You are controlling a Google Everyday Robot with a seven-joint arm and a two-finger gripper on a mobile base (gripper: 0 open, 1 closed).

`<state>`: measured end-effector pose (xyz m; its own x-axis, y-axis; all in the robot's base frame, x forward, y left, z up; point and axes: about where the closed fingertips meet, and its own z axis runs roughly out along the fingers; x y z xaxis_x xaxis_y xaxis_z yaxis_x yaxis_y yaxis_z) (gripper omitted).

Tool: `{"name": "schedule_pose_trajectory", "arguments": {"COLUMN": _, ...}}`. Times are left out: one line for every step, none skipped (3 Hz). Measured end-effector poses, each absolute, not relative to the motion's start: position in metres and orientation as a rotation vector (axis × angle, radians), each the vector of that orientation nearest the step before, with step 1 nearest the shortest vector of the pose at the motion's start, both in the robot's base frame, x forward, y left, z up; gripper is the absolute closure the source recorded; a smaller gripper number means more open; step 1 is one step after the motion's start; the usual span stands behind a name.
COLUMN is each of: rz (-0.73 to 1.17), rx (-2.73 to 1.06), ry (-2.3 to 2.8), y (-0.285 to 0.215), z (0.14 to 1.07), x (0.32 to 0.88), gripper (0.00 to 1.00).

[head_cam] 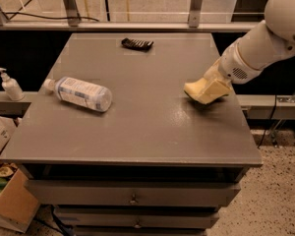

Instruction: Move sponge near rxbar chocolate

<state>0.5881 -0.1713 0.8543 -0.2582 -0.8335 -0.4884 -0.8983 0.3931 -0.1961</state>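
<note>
Pincer (212, 84) on the white arm appears clamped on the pale yellow sponge (202, 92), its tips largely hidden by the soft, wavy foam tilted low over the matte grey tabletop (152, 122). The carry looks ready to begin: the flat, dark, crinkle-ended rxbar chocolate (137, 44) lies well apart from the pincer by the far edge. The next move calls for a sweep across and a gentle set-down just beside it.

The room is dim, with soft light from above. The flat grey table top (137, 127) shines a little near the pale yellow foam sponge (202, 90), where the robot's white gripper (215, 82) drops a dark shadow on the right side
</note>
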Motion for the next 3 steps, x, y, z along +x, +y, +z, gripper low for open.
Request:
{"name": "schedule_pose_trajectory", "arguments": {"rz": 0.153, "rx": -1.512, "ry": 2.038, "y": -0.1588, "z": 0.8785, "x": 0.6048, "gripper": 1.00}}
{"name": "schedule_pose_trajectory", "arguments": {"rz": 0.154, "rx": -1.512, "ry": 2.038, "y": -0.1587, "z": 0.8785, "x": 0.6048, "gripper": 1.00}}
{"name": "schedule_pose_trajectory", "arguments": {"rz": 0.142, "rx": -1.508, "ry": 2.026, "y": -0.1599, "z": 0.8791, "x": 0.6026, "gripper": 1.00}}
